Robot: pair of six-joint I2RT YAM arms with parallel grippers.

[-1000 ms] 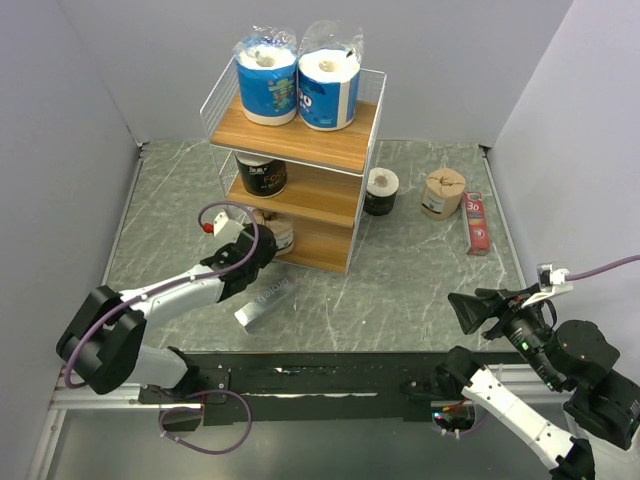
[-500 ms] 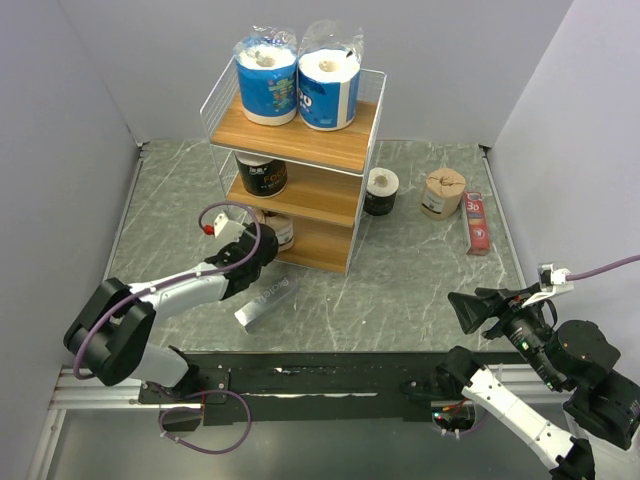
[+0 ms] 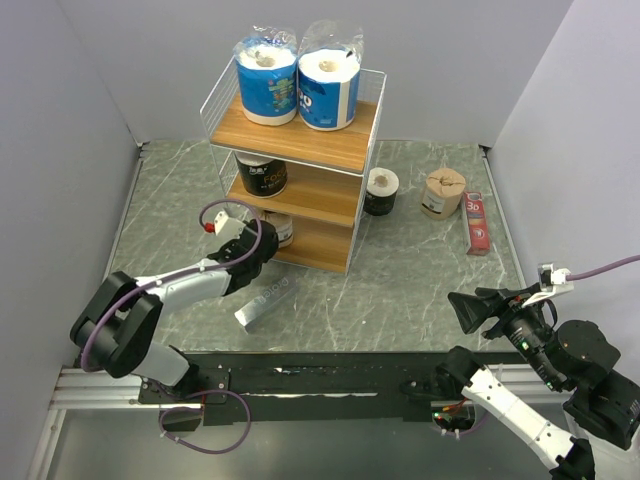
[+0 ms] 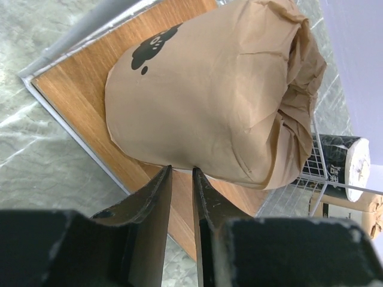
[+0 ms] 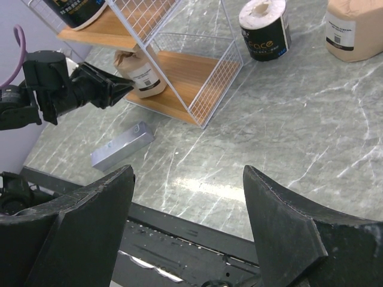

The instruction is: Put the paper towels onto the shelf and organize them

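Note:
The shelf [image 3: 300,140] holds two blue paper towel rolls [image 3: 267,80] [image 3: 328,88] on its top board, a black roll [image 3: 262,175] on the middle board and a brown roll [image 3: 280,230] on the bottom board. My left gripper [image 3: 265,245] is shut and empty, and its tips [image 4: 181,170] touch the side of that brown roll [image 4: 221,101]. A second black roll [image 3: 381,191] and a second brown roll [image 3: 443,192] stand on the table right of the shelf. My right gripper [image 5: 188,173] is open and empty above the near right of the table.
A flat silver bar [image 3: 264,302] lies on the table in front of the shelf, just under my left arm. A slim red box [image 3: 476,222] lies at the far right beside the brown roll. Grey walls close in the left, back and right.
My left gripper has edged a little farther toward the bottom board, against the brown roll. The right arm has not moved.

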